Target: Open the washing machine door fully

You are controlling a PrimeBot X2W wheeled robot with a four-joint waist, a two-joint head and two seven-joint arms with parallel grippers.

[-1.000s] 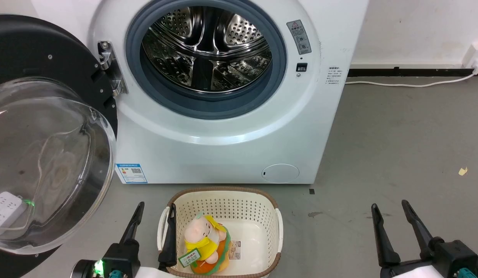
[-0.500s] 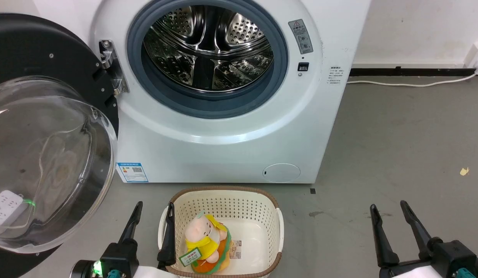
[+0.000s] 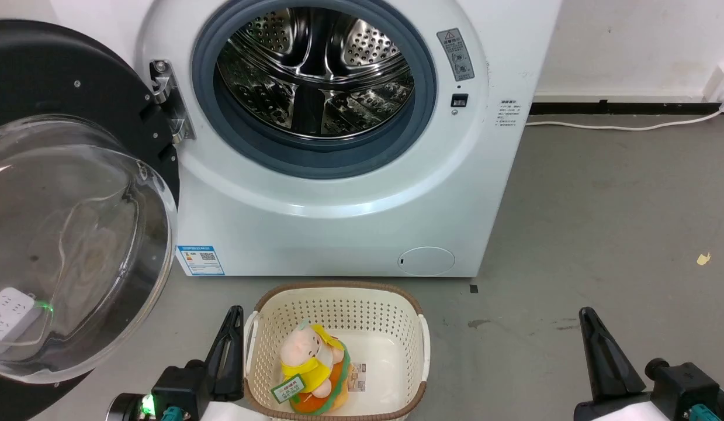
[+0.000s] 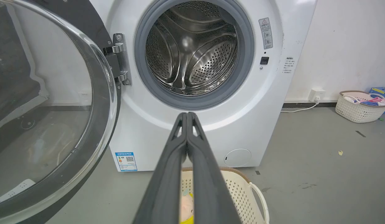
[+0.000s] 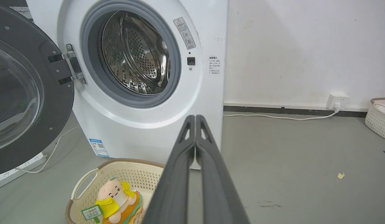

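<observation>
Head cam: up high, looks fwd & down at the washing machine [image 3: 338, 234] front, fairly near, basket [image 3: 338, 310] at bottom of frame. L wrist cam: low, looks along my left gripper [image 4: 186, 114] nearly square-on at the drum opening [image 4: 192, 53], close. R wrist cam: low too, off to my right, looks along my right gripper [image 5: 195, 117] at the machine front from an angle, wall [image 5: 288, 56] beside it. All 3 share the drum opening, the washing machine door [image 3: 58, 70] & the basket.
</observation>
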